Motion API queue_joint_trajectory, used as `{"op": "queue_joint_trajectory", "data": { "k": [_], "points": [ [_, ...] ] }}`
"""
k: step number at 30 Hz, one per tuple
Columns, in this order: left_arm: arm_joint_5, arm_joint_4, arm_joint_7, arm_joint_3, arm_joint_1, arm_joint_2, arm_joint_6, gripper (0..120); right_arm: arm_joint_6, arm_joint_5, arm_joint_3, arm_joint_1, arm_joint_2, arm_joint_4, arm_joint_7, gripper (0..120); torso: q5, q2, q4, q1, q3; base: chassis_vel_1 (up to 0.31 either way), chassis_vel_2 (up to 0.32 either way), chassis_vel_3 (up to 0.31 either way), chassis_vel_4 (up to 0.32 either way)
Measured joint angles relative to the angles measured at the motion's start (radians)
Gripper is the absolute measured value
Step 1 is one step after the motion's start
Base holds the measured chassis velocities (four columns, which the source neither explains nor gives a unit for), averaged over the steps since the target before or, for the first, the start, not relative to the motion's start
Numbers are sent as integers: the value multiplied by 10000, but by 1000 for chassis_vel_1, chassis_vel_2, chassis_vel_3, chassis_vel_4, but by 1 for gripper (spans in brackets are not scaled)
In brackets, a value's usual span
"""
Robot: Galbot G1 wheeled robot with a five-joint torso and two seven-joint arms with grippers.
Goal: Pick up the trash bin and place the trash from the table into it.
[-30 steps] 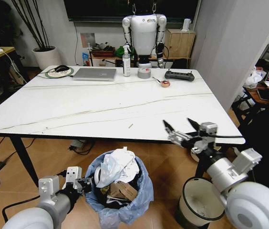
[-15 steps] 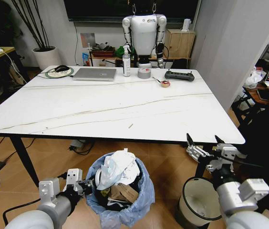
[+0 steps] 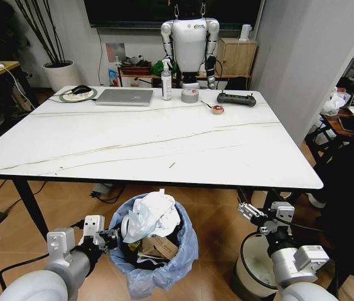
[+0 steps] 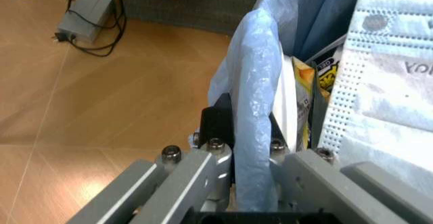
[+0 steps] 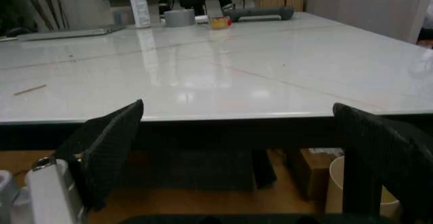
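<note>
The trash bin (image 3: 155,251) sits low in front of the near edge of the counter (image 3: 145,141), below its top, lined with a crinkly light-blue bag; it is heaped with trash (image 3: 152,216), crumpled white tissue and paper on top, torn brown cardboard beneath; in the left wrist view a perforated white sheet and a yellow wrapper lie inside the bag. The left end effector (image 3: 105,238) is at the bin's left rim, its fingers closed on the bag-covered rim, one finger outside and one inside; the left wrist view shows the blue plastic (image 4: 254,133) pinched between the two grey fingers. The right end effector (image 3: 247,211) hangs below the counter's near right corner, above a black-rimmed white bin (image 3: 258,266), its two dark fingers spread wide apart and holding nothing; the right wrist view looks between those fingers (image 5: 108,148) across the counter top. On the counter's far side lie a laptop (image 3: 125,96), a spray bottle (image 3: 166,83), a roll of grey tape (image 3: 189,95), a small red-and-yellow roll (image 3: 217,110) and a black controller (image 3: 236,98); a thin stick (image 3: 172,165) lies near the front edge; a white humanoid robot (image 3: 189,41) stands behind the counter.
</note>
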Motion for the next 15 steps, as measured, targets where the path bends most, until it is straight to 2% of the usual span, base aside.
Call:
{"op": "queue_joint_trajectory", "data": {
  "k": [6, 15],
  "points": [
    [-2, 0, -175, 44, -16, -167, 0, 0, 140, -179, -27, -195, 145, -117, 0, 100, 0, -291, -2, -125, -166, 0, 0, 0, 0],
    [65, 220, -1023, 103, -27, -865, 0, 0, 198, -282, 70, -135, 277, -282, 32, 100, 1, -755, -1, -331, -423, 0, 0, 0, 0]
  ]
}}
